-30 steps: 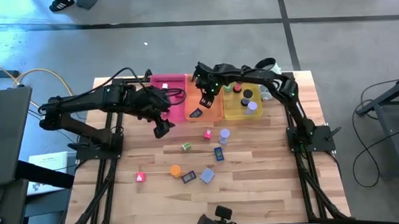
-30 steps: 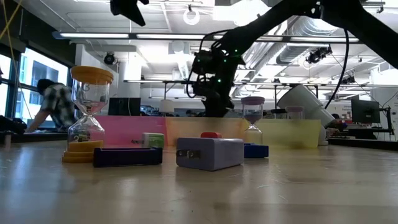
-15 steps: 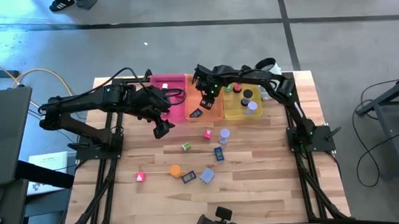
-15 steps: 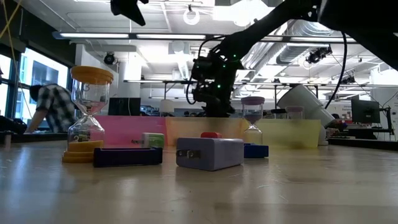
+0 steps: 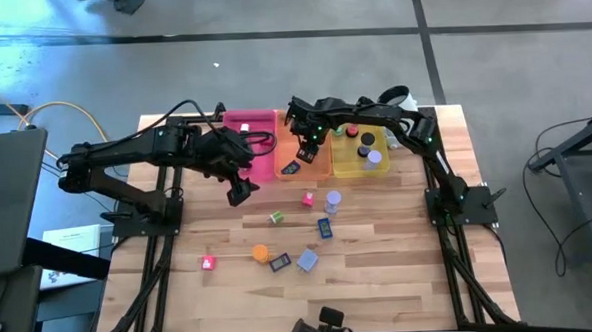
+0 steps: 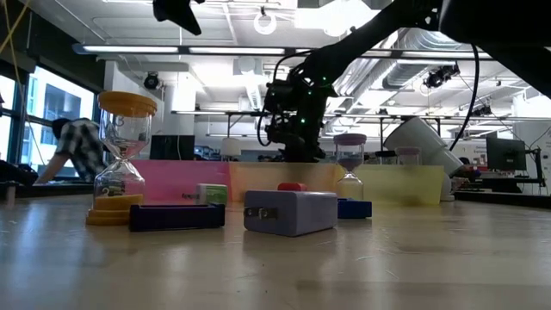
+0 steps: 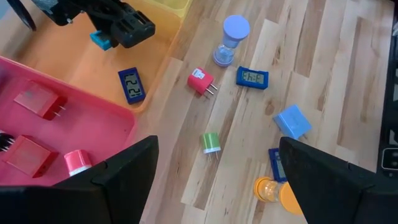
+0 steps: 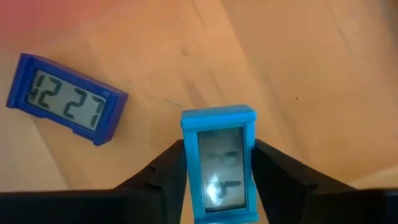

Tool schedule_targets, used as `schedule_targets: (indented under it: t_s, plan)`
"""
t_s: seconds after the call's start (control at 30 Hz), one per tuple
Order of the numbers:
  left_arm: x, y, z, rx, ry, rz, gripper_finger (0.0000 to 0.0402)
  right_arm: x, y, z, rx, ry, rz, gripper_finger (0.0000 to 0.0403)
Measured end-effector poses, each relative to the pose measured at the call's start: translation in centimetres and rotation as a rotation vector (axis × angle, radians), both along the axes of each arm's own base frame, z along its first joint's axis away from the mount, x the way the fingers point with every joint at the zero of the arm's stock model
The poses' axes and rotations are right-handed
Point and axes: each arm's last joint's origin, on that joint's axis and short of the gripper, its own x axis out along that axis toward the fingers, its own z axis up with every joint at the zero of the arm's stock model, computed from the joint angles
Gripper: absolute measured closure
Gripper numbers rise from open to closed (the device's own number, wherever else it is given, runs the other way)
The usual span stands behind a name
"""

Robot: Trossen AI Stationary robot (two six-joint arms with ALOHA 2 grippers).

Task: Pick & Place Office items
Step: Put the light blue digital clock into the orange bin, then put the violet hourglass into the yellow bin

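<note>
My right gripper (image 8: 217,163) hung over orange tray (image 5: 314,165), fingers hugging light-blue clock (image 8: 219,160) above dark-blue clock (image 8: 65,106). Left gripper (image 7: 214,171) spread wide beside pink tray (image 5: 246,123). Right wrist shifted slightly since earlier frame.

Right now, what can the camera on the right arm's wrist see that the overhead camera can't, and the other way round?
Only the right wrist view shows the digits on the dark blue clock lying in the orange tray, and the light blue clock between the right gripper's fingers, display facing the camera.

Only the high view shows the whole table, the left gripper hovering open beside the pink tray, the yellow tray, and the loose items on the wood, such as the orange hourglass.

Both show the orange tray, the dark blue clock and the right gripper above them.
</note>
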Motion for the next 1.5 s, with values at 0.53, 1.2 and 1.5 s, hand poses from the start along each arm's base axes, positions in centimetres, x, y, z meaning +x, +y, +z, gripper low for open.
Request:
schedule_targets:
  t_s: [0.53, 1.2, 1.5]
  plan:
    - [0.0, 0.0, 0.0, 0.000, 0.000, 0.000, 0.0077, -0.1, 0.0, 1.1, -0.049, -0.014, 0.007, 0.0192]
    - [0.0, 0.0, 0.0, -0.023, -0.004, 0.026, 0.0077, -3.1, 3.4, 13.7, -0.262, -0.240, 0.023, 0.0193]
    - [0.0, 0.0, 0.0, -0.035, -0.011, 0.038, 0.0077, -5.9, 9.2, 22.2, -0.261, -0.563, 0.242, 0.0192]
